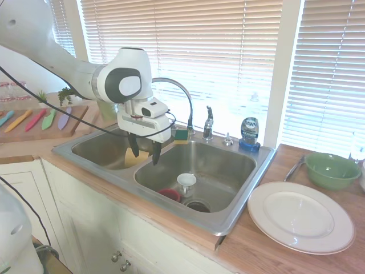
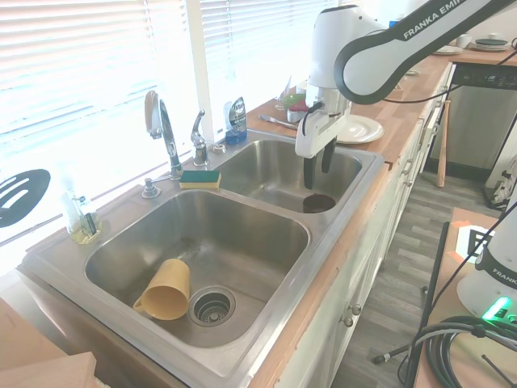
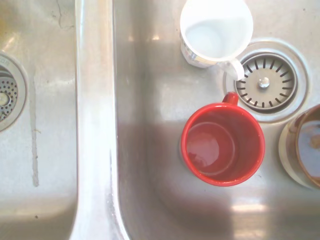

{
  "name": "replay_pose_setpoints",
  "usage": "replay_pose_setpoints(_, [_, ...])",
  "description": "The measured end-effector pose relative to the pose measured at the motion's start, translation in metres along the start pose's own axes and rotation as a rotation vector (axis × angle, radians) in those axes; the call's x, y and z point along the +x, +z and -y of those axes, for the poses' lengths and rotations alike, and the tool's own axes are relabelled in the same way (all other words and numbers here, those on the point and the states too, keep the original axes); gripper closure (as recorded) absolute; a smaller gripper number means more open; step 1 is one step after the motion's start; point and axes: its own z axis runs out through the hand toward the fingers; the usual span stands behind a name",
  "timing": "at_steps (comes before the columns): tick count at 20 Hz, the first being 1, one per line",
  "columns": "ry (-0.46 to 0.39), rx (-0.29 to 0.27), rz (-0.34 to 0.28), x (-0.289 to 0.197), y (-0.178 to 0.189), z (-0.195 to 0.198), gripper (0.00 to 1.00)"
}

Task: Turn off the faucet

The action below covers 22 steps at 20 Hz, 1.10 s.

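Rising from the back ledge of the sink (image 1: 239, 220), the faucet (image 1: 181, 97) is a shiny chrome fixture whose thin gooseneck stands upright, arches over and points its outlet down on the yellow cup's side of the divider between the two basins. Its long axis is vertical. Just beside the spout base on the ledge stands its small separate chrome lever handle (image 1: 208, 121), also upright, with a slight tilt. In the second exterior view the spout (image 2: 161, 129) and lever (image 2: 198, 129) stand side by side at the far edge, behind a green and yellow sponge (image 2: 199, 179).

The gripper (image 1: 144, 151) hangs over the divider, well apart from the lever, its dark fingers pointing straight down with a narrow gap between them, holding nothing.

Below it, the wrist view shows a red mug (image 3: 222, 145), a white cup (image 3: 216, 31) and the drain strainer (image 3: 265, 82). A yellow cup (image 2: 166, 289) lies on its side in the other basin. A blue dish soap bottle (image 1: 249, 134) stands on the ledge.
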Motion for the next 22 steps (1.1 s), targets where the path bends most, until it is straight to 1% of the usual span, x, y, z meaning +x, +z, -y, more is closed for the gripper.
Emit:
replay_pose_setpoints(3, [0.009,-0.001,0.0,0.001,0.0,-0.001,0.0])
replay_pose_setpoints(4, [0.013,0.0,-0.003,0.003,0.0,-0.002,1.0])
replay_pose_setpoints(9, [0.04,0.006,-0.011,0.013,-0.001,-0.009,1.0])
replay_pose_setpoints(22, [0.045,0.005,-0.016,0.015,-0.001,-0.011,1.0])
